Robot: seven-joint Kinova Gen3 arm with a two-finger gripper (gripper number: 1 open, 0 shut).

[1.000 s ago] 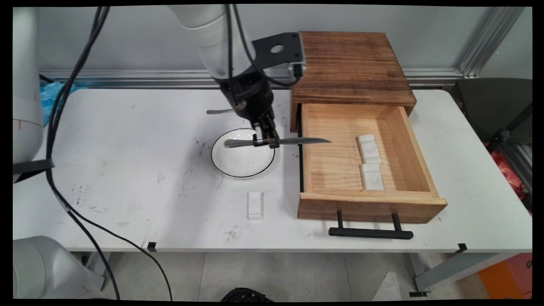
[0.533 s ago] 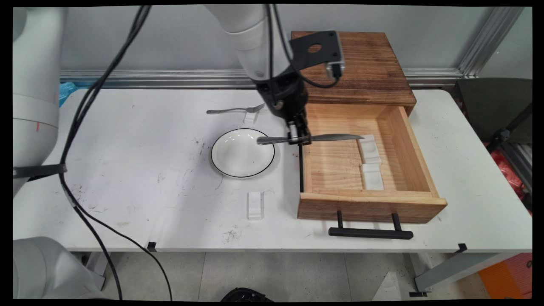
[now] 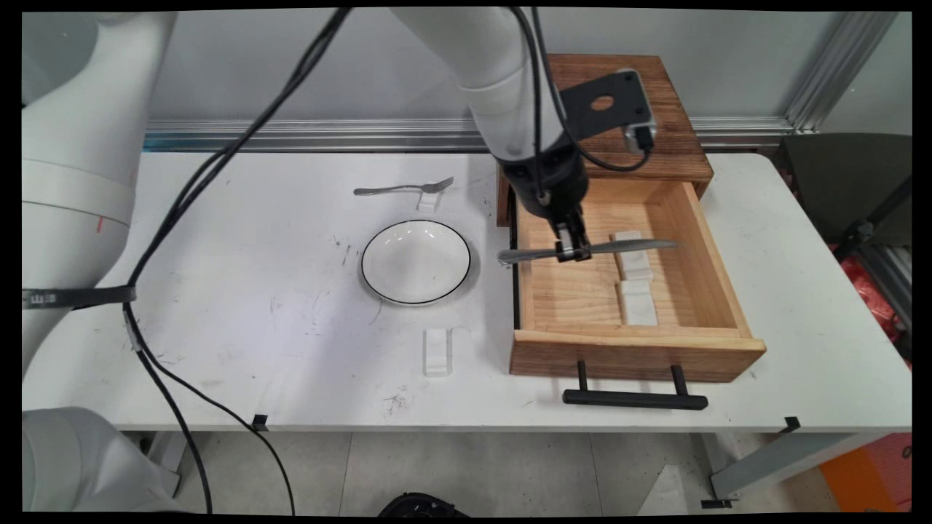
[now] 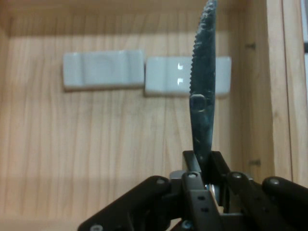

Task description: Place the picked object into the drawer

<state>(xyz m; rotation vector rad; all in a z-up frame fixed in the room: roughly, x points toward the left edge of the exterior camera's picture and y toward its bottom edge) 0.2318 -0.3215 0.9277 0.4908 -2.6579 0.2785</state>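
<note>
We see the knife [image 3: 590,250] pinched near its middle by the gripper [image 3: 571,252], held level above the open wooden drawer [image 3: 575,298]. Its serrated blade extends ahead of the fingers over the nearer of two white rests [image 4: 168,76] on the drawer floor; the second rest [image 4: 103,70] lies just beside the first. The plate [image 3: 416,262] and the fork [image 3: 403,188] sit behind the hand, well apart from it, on the table [image 3: 218,291]

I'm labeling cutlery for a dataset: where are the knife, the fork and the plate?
knife [image 3: 641,246], main view, on its blade over the open drawer.
fork [image 3: 397,189], main view, on its handle.
plate [image 3: 416,262], main view, on its white middle.
</note>
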